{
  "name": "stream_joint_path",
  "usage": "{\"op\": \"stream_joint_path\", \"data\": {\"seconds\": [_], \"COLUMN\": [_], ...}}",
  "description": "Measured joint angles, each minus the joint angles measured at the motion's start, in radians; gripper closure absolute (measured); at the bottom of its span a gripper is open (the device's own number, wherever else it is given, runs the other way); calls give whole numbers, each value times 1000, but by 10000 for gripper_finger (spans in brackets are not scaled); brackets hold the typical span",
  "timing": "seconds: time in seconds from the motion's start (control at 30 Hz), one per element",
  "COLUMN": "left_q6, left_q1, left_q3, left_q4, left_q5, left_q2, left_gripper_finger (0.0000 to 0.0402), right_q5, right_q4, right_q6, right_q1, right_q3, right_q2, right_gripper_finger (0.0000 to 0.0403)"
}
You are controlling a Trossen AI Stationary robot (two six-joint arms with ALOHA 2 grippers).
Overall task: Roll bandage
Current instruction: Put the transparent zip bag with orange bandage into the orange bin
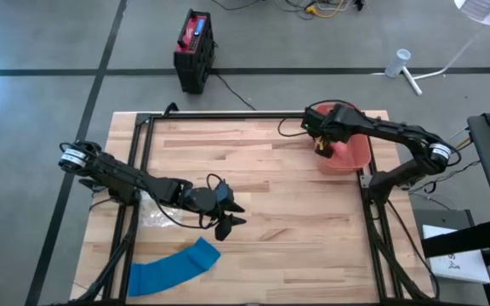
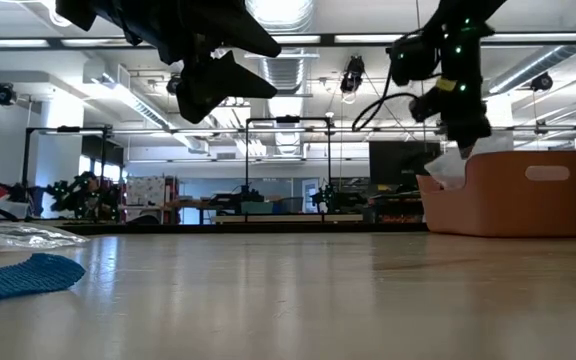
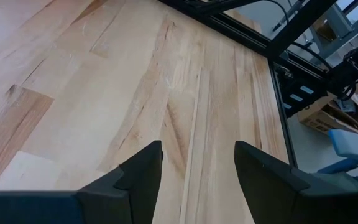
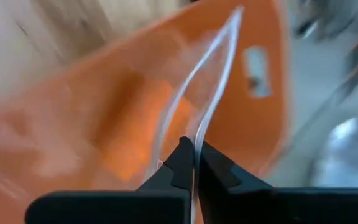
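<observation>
Bandage (image 1: 173,269) lay flat and unrolled near the table's (image 1: 296,246) front left corner, so I judged the rolling not yet begun, while my right pincer (image 4: 195,163) was clamped on a clear plastic wrapper (image 4: 204,93) over the orange bin (image 1: 351,155) and my left pincer (image 3: 197,168) hovered open above bare wood.

A robotics lab or workshop. The wooden desk (image 1: 253,204) sits in a black metal frame (image 1: 139,161) on a grey concrete floor (image 1: 41,102) marked with dark tape lines. Beyond it the low view shows an open hall with strip lights (image 2: 388,40) and exposed ducts (image 2: 288,70) overhead, further black frames (image 2: 288,170) and benches crowded with equipment (image 2: 78,190). Cables (image 1: 313,8) trail across the floor.
</observation>
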Motion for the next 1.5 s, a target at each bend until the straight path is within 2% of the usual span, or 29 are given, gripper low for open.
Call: {"op": "stream_joint_path", "data": {"seconds": [0.17, 0.3, 0.47, 0.63, 0.77, 0.9, 1.0, 1.27, 1.4, 1.5], "left_q6": [0, 0, 0, 0, 0, 6, 7, 6, 6, 6], "left_q1": [0, 0, 0, 0, 0, 0, 0, 0, 0, 0], "left_q3": [0, 0, 0, 0, 0, 0, 0, 0, 0, 0], "left_q4": [0, 0, 0, 0, 0, 0, 0, 0, -1, -1], "left_q5": [0, 0, 0, 0, -1, -1, -1, -2, -2, -2], "left_q2": [0, 0, 0, 0, 0, 0, 0, 0, 0, 0], "left_gripper_finger": [209, 209, 209, 209, 209, 209, 209, 209, 209, 209], "right_q5": [103, 158, 188, 194, 247, 282, 293, 331, 424, 446], "right_q4": [-2, 38, 141, 333, 446, 492, 527, 553, 597, 586], "right_q6": [-396, -598, -730, -814, -876, -893, -874, -743, -633, -556], "right_q1": [9, 6, -34, -79, -121, -153, -178, -241, -274, -286], "right_q3": [14, -11, -54, -132, -181, -184, -184, -184, -181, -155], "right_q2": [-79, -140, -175, -175, -153, -126, -114, -80, -74, -78], "right_gripper_finger": [401, 402, 401, 399, 399, 395, 375, 251, 195, 163]}}
